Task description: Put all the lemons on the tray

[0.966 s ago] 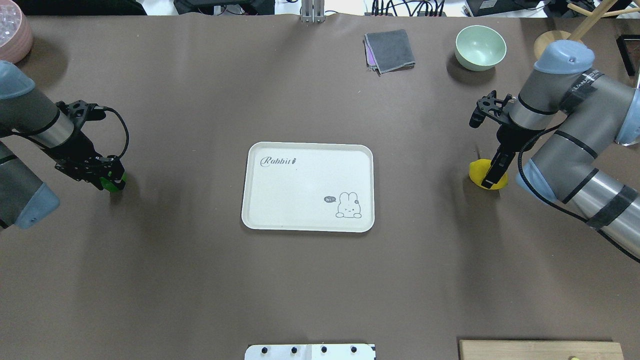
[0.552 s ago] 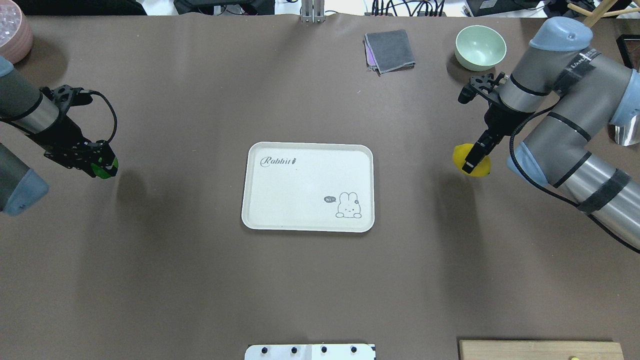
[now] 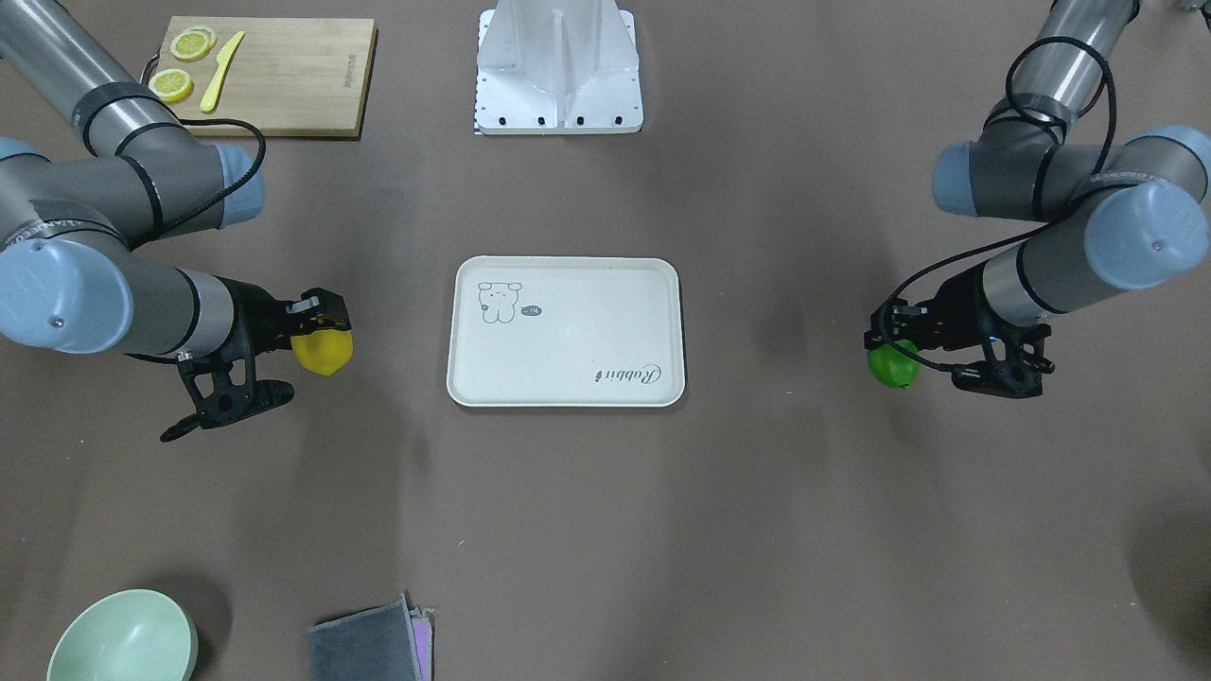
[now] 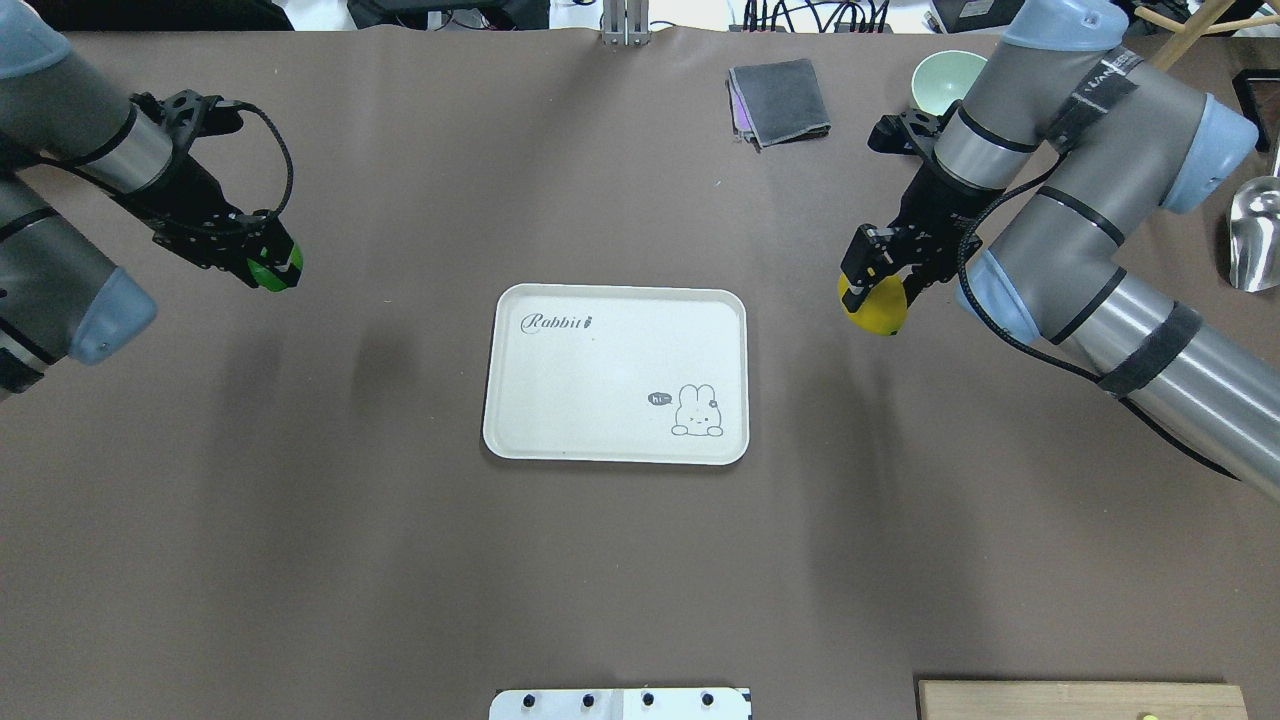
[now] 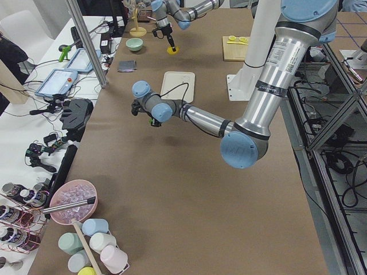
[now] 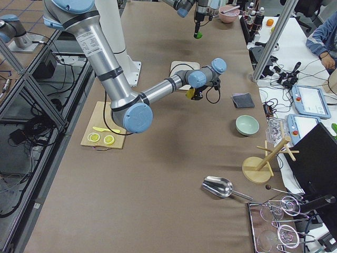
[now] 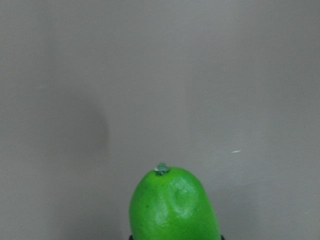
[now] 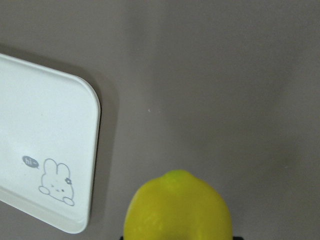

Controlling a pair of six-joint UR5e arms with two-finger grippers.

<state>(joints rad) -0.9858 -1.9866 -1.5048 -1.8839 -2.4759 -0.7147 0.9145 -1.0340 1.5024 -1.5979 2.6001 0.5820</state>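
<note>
jaws of left gripper (image 4: 260,267) pinch glossy green lemon (image 4: 271,277); right gripper (image 4: 872,292) pinches bright yellow lemon (image 4: 878,312).

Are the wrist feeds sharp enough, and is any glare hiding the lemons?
Left wrist: green lemon sharp, mild sheen only. Right wrist: yellow lemon slightly soft, tray print readable. Overhead: diffuse arm shadows on the table, no glare.

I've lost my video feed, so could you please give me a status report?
Left gripper shut on green lemon, right gripper shut on yellow lemon, both held aloft. Tray bare. Nothing between lemons and tray.
</note>
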